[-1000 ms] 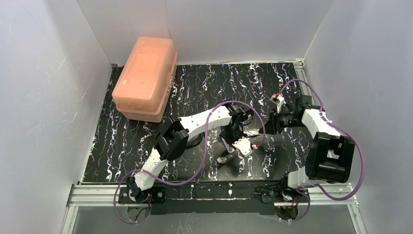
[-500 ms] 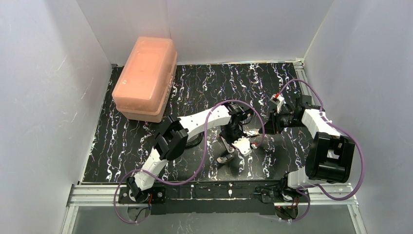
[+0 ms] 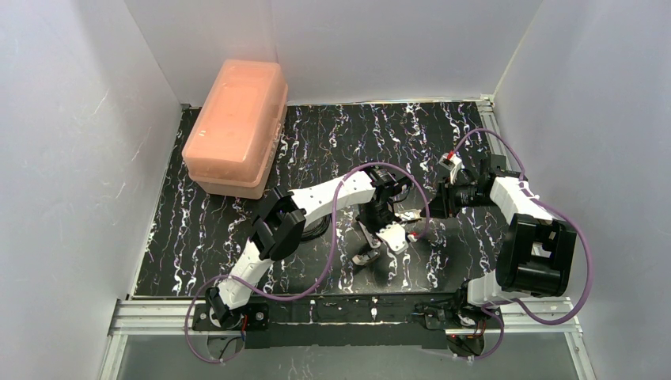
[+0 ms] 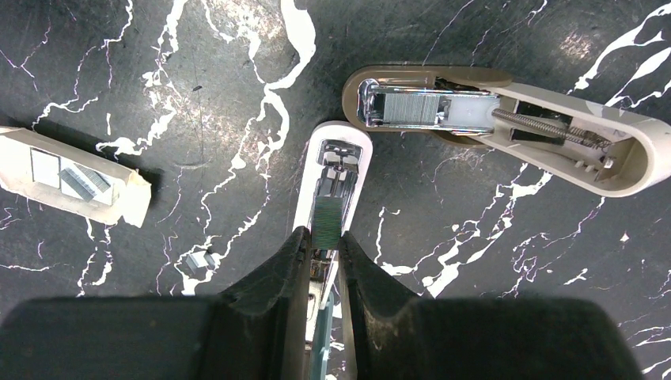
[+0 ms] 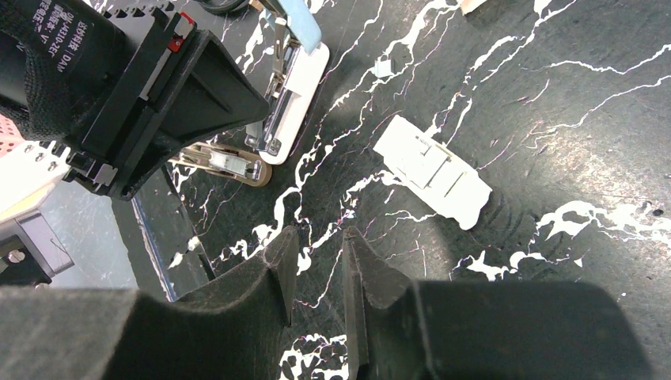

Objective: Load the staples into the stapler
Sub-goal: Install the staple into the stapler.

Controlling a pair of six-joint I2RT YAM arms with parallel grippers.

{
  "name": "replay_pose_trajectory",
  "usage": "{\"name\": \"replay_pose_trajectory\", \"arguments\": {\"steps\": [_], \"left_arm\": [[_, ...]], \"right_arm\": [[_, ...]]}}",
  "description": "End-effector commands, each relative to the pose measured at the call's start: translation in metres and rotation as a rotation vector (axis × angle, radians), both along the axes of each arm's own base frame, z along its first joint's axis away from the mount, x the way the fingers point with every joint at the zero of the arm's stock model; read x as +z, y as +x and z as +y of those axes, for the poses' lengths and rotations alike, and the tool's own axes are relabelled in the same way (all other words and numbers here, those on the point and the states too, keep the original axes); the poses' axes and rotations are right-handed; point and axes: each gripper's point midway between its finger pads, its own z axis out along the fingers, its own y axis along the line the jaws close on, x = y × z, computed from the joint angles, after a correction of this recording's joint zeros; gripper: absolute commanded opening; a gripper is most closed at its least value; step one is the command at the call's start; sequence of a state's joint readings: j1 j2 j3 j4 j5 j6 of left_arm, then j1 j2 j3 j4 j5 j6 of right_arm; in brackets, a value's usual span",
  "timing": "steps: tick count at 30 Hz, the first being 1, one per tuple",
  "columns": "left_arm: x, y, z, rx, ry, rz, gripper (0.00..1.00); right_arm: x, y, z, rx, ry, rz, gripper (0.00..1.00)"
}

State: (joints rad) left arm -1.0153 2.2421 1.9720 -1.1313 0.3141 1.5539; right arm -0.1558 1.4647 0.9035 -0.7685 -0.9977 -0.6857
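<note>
Low in the left wrist view, the left gripper (image 4: pixel 324 239) pinches the staples (image 4: pixel 326 218) above the open stapler (image 4: pixel 336 162); the right gripper (image 5: pixel 316 265) is partly open, empty.

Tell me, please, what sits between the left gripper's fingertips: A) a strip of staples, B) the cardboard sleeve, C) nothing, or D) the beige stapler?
A: the staples sit between the tips of the left gripper, over the stapler's metal channel; the cardboard sleeve lies apart.
</note>
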Motion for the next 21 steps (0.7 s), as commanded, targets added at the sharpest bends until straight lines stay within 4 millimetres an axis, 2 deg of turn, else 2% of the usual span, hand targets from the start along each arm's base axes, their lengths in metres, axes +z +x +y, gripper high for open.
{"name": "replay_pose_trajectory", "arguments": {"steps": [1,21], "left_arm": [[0.0297,-0.0017,0.0080,-0.008,-0.033,-0.014,0.00],[0.0346,-0.0023,0.0089,-0.016,-0.055,-0.003,0.00]], "right_arm": [[0.0108,0.0060,0.0001,0.008,0.016,-0.029,0.35],[0.0107,0.0065,0.0000,0.008,0.016,-0.028,0.35]]}}
